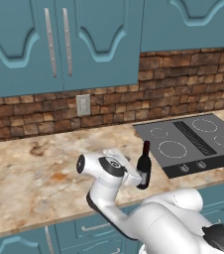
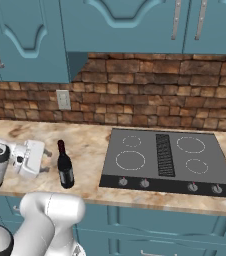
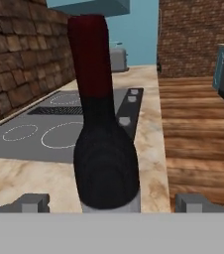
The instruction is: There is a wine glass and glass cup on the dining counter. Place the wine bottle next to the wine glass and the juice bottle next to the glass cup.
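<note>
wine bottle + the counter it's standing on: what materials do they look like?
Wine bottle: looks like dark, nearly black glass with a faint sheen on the body; the dark red top section on the neck looks matte, perhaps foil or wax. Counter: looks like polished stone, beige with rust-coloured marbled veining. Both are rendered, so this goes on colour and pattern alone.

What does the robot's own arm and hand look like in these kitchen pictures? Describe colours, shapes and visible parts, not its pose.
The arm is glossy white, built of rounded, tube-like links with dark grey to black bands and caps at the joints. One round joint end shows a grey disc. The hand is a boxy white block. In the hand view its fingertips are small, squared grey blocks. No cables are visible, but there is a small round emblem on the dark joint cap near the hand.
</note>
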